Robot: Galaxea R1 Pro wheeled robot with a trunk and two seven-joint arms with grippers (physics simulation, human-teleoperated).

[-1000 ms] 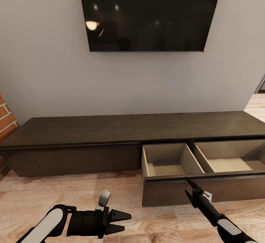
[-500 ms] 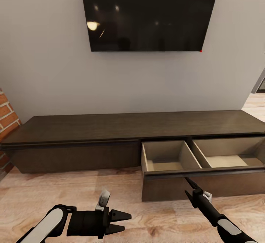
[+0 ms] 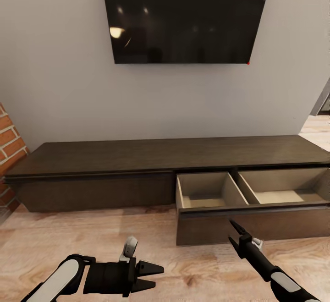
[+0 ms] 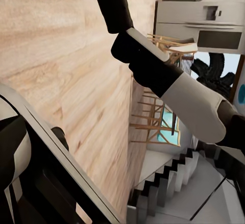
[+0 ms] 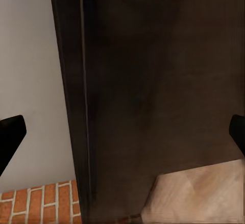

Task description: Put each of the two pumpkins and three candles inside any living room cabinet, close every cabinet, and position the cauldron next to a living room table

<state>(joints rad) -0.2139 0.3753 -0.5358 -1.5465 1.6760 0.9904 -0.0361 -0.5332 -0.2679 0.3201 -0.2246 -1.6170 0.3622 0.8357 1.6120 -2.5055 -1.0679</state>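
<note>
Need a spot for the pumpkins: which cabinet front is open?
The right drawer, pulled out with two empty compartments; the left front sits flush and shut.

One long dark-brown cabinet (image 3: 137,157) stands against the wall, with one drawer (image 3: 250,222) pulled out, split into two compartments, both bare inside. One black television (image 3: 185,15) hangs above it. Two grippers show: the left gripper (image 3: 153,276) and the right gripper (image 3: 233,232). One brick wall section (image 3: 8,155) stands at the left.
</note>
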